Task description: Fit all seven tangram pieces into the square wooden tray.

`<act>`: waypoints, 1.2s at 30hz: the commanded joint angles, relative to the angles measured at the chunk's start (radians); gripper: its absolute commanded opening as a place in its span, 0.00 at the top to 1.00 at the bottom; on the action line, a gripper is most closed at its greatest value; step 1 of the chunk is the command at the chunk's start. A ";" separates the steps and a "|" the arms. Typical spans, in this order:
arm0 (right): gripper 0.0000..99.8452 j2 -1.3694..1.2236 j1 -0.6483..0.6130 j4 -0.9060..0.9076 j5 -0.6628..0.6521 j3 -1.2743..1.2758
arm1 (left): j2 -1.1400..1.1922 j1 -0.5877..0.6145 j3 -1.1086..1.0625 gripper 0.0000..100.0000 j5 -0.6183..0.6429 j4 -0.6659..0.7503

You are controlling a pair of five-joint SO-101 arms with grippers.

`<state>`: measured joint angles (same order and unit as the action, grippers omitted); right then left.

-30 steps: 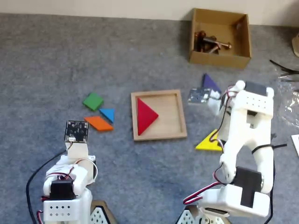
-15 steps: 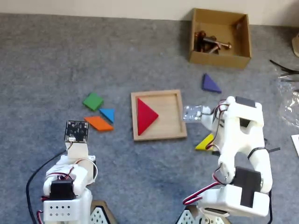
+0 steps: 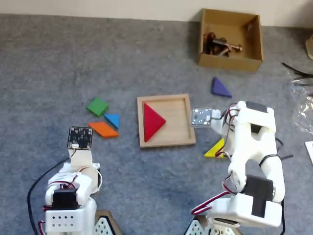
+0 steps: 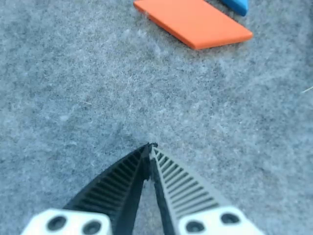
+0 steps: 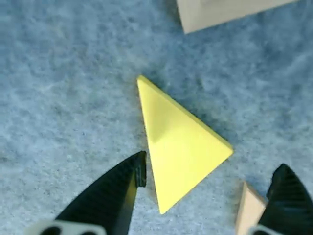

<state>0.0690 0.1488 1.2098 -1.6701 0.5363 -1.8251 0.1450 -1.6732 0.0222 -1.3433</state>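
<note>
Currently, the right claw [image 5: 212,164] hangs open over the yellow triangle [image 5: 176,142]; left claw [image 4: 149,146] closed.

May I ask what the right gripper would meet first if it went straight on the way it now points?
Most likely the yellow triangle: the right gripper is open and points down at it, though the gap between them is unclear.

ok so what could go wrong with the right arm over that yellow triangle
The yellow triangle lies flat on the carpet, so the open right gripper could skid off its thin edges and shove it. A tan piece sits beside one of its fingers and might get nudged or pinched too.
</note>
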 commanded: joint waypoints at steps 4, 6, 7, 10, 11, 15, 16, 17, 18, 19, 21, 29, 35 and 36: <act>0.63 0.047 -0.010 -0.018 -0.014 0.001 | -0.005 0.012 -0.022 0.99 -0.006 -0.008; 0.63 0.047 -0.010 -0.018 -0.014 0.021 | -0.005 0.012 -0.022 0.99 -0.006 -0.008; 0.63 0.047 -0.010 -0.021 -0.014 0.036 | -0.005 0.012 -0.022 0.99 -0.006 -0.008; 0.63 0.047 -0.012 -0.024 -0.015 0.074 | -0.005 0.012 -0.022 0.99 -0.006 -0.008; 0.63 0.047 -0.012 -0.024 -0.015 0.081 | -0.005 0.012 -0.022 0.99 -0.006 -0.008; 0.63 0.045 -0.012 -0.025 -0.015 0.082 | -0.005 0.012 -0.022 0.99 -0.006 -0.008; 0.63 0.045 -0.012 -0.025 -0.015 0.082 | -0.005 0.012 -0.022 0.99 -0.006 -0.008; 0.63 0.045 -0.012 -0.025 -0.015 0.082 | -0.005 0.012 -0.022 0.99 -0.006 -0.008; 0.63 0.045 -0.012 -0.025 -0.015 0.082 | -0.005 0.012 -0.022 0.99 -0.006 -0.008; 0.63 0.045 -0.012 -0.025 -0.015 0.082 | -0.005 0.012 -0.022 0.99 -0.006 -0.008; 0.63 0.041 -0.012 -0.025 -0.021 0.082 | -0.005 0.012 -0.022 0.99 -0.006 -0.008; 0.63 -0.114 -0.004 -0.024 -0.055 0.073 | -0.005 0.012 -0.022 0.99 -0.006 -0.008; 0.64 -0.114 0.002 -0.024 -0.055 0.071 | -0.005 0.012 -0.022 0.99 -0.006 -0.008; 0.64 -0.114 0.005 -0.024 -0.055 0.071 | -0.005 0.012 -0.022 0.99 -0.006 -0.008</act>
<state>-0.0353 0.1473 1.1930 -1.7146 0.6222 -1.8251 0.1450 -1.6732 0.0222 -1.3433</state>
